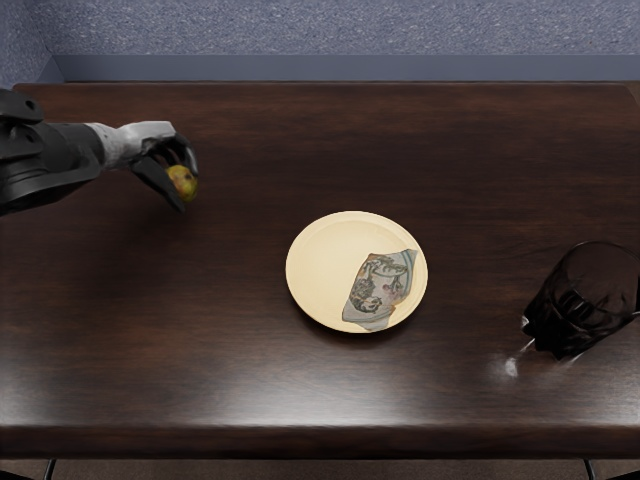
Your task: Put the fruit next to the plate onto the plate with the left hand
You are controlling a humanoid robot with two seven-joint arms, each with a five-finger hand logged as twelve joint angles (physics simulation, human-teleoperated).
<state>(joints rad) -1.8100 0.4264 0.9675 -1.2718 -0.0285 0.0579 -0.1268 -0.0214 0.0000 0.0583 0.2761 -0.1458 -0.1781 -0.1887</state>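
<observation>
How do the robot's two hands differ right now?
The left hand grips a small yellow-green fruit; the right hand has none. The left hand is far left, towards the back; the right hand is out of view. The left hand has dark fingers and is clear of the plate.

The left arm comes in from the table's left edge, with a dark forearm casing and then a pale grey wrist. The left hand (pixel 165 160) sits over the far left part of the table, its dark fingers (pixel 157 177) curled around a small yellow-green fruit (pixel 183 183). The right hand (pixel 585 298) is out of view.
</observation>
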